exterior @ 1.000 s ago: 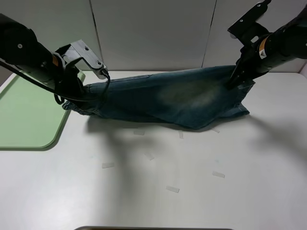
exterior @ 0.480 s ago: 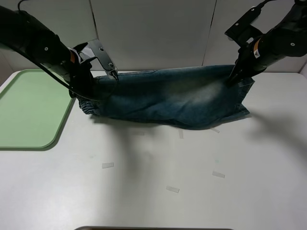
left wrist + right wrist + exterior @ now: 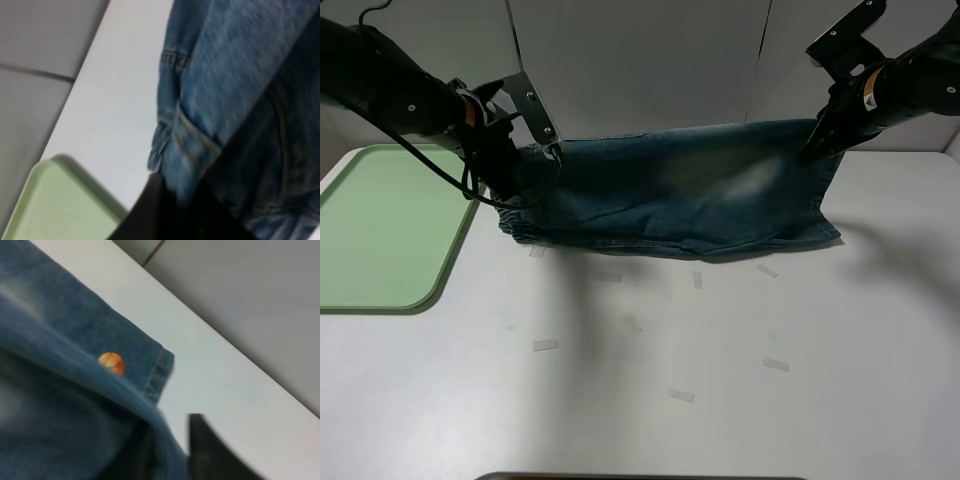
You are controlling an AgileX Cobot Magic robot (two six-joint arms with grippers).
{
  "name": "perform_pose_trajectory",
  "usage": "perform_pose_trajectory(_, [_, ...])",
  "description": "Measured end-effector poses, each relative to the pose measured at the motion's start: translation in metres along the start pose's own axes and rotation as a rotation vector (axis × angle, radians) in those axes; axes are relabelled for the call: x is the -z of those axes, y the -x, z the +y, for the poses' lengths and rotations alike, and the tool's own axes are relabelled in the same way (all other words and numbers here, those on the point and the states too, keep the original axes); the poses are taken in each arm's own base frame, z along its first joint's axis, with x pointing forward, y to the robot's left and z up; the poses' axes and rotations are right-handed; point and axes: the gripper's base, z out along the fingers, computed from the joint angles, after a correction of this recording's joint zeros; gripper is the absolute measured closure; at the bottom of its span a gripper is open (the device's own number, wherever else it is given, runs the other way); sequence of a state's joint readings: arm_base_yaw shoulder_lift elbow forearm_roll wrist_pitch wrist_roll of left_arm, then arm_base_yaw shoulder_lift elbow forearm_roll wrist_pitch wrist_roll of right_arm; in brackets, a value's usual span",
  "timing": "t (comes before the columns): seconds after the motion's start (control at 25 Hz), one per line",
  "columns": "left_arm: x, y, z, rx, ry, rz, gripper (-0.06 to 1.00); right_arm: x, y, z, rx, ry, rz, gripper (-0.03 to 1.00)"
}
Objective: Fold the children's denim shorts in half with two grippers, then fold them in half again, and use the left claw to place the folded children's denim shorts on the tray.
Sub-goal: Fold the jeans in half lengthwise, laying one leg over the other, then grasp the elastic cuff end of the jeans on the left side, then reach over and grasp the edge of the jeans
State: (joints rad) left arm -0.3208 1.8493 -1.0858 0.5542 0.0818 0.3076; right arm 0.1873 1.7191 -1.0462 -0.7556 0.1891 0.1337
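Children's denim shorts [image 3: 670, 195] span upper centre; left gripper [image 3: 518, 170] and right gripper [image 3: 813, 148] at their ends, fingertips buried in denim, so hold cannot be told; tray [image 3: 380, 230] cropped far left.

readable text: none | labels/numbers: none — orange mark [image 3: 111, 362] on children's denim shorts [image 3: 55, 390] illegible

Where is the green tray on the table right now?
In the high view, the tray lies at the table's left edge, beside the left gripper and the shorts' left end.
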Motion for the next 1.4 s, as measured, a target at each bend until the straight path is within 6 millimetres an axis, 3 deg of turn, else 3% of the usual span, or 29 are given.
perform_pose_trajectory(0.12, [-0.001,-0.004,0.003,0.000,0.003,0.014,0.45,-0.007,-0.004,-0.001,0.010,0.003,0.003,0.47])
perform_pose_trajectory(0.24, [-0.001,0.000,0.006,0.004,0.025,-0.047,0.24,-0.020,-0.004,0.000,-0.017,0.011,0.010,0.31])
perform_pose_trajectory(0.36, [-0.001,0.003,0.010,0.010,0.048,-0.102,0.18,-0.024,0.002,-0.005,-0.034,-0.005,0.000,0.28])
perform_pose_trajectory(0.6, [-0.001,0.003,0.012,0.017,0.059,-0.123,0.17,-0.020,0.017,-0.021,-0.043,-0.058,-0.025,0.27])
perform_pose_trajectory(0.88, [0.008,0.007,0.017,0.052,0.077,-0.146,0.17,-0.018,0.017,-0.025,-0.055,-0.078,0.004,0.27])
perform_pose_trajectory(1.16, [0.071,0.023,0.043,0.284,0.176,-0.300,0.17,0.017,0.030,-0.040,-0.089,-0.133,-0.057,0.27])
perform_pose_trajectory(1.4, [0.151,0.024,0.059,0.463,0.263,-0.380,0.16,0.067,0.043,-0.058,-0.157,-0.197,-0.149,0.27])
